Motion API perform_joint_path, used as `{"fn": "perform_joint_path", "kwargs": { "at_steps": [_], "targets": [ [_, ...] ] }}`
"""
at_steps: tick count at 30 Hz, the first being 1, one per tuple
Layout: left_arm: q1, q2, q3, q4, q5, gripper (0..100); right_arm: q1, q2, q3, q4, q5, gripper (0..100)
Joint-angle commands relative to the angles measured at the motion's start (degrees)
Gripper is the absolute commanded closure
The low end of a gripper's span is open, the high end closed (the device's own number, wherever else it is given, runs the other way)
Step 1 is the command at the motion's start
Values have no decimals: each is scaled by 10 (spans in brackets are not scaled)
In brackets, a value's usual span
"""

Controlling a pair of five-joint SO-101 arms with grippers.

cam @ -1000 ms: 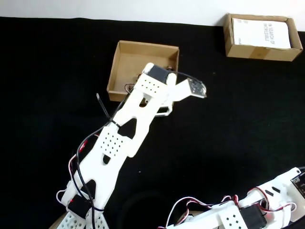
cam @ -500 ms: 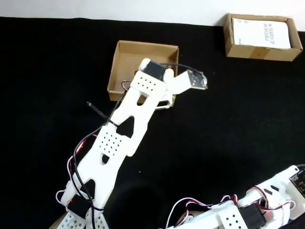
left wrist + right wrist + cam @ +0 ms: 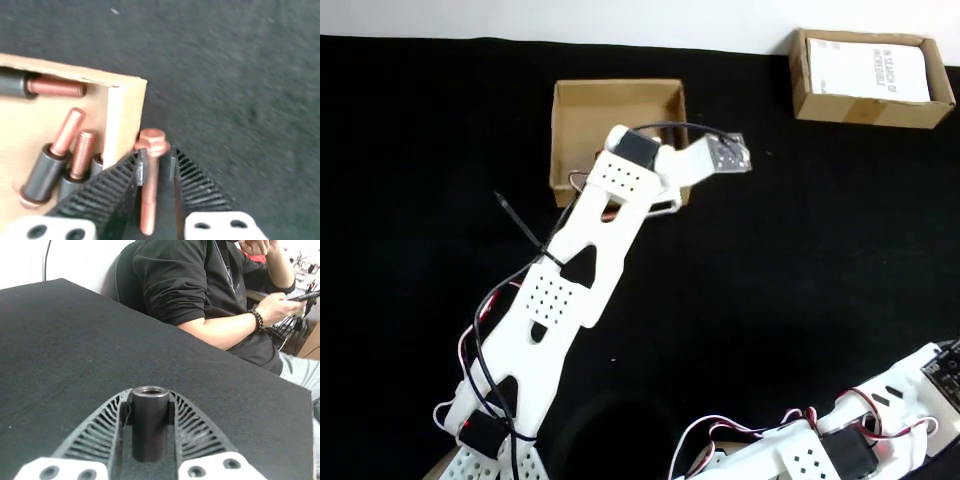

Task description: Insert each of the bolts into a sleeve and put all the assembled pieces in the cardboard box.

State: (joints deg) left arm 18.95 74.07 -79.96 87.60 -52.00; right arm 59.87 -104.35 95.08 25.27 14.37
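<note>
Left wrist view caught the left tool (image 3: 155, 156) open around a copper bolt (image 3: 148, 200) just outside the cardboard box (image 3: 122, 115); right wrist view, the right tool (image 3: 150, 395) gripping a black sleeve (image 3: 150, 430).

Counter (image 3: 800, 280): I am looking down on a matte black cloth that is covering it. Wall (image 3: 620, 20): a pale strip is running along the counter's far edge. On the right wrist camera I am seeing a white wall (image 3: 80, 260) with a thin dark cable (image 3: 46, 260) hanging down it. Chair (image 3: 121, 282): a dark backrest is standing just beyond the counter. Spare carton (image 3: 865, 110): sitting at the far right corner, holding a white booklet (image 3: 868, 68). Light: falling evenly across the cloth.
</note>
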Motion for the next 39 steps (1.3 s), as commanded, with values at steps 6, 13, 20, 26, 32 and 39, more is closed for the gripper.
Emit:
{"fn": "perform_joint_path", "kwargs": {
  "at_steps": [6, 13, 20, 26, 32, 39],
  "targets": [
    [-25, 6, -15, 55, -101, 878, -7, -7, 22, -13, 12, 991],
    [-37, -10, -12, 105, -113, 878, -7, -6, 15, -13, 15, 991],
    [-77, 6, -11, 128, -110, 878, -7, -2, -20, -10, 16, 991],
    [-82, 7, -11, 128, -110, 878, -7, -4, -24, -10, 16, 991],
    [-41, 7, -15, 124, -111, 878, -7, -5, -24, -8, 16, 991],
    [-37, 7, -15, 67, -110, 878, -1, -6, -25, -8, 54, 991]
  ]
}}
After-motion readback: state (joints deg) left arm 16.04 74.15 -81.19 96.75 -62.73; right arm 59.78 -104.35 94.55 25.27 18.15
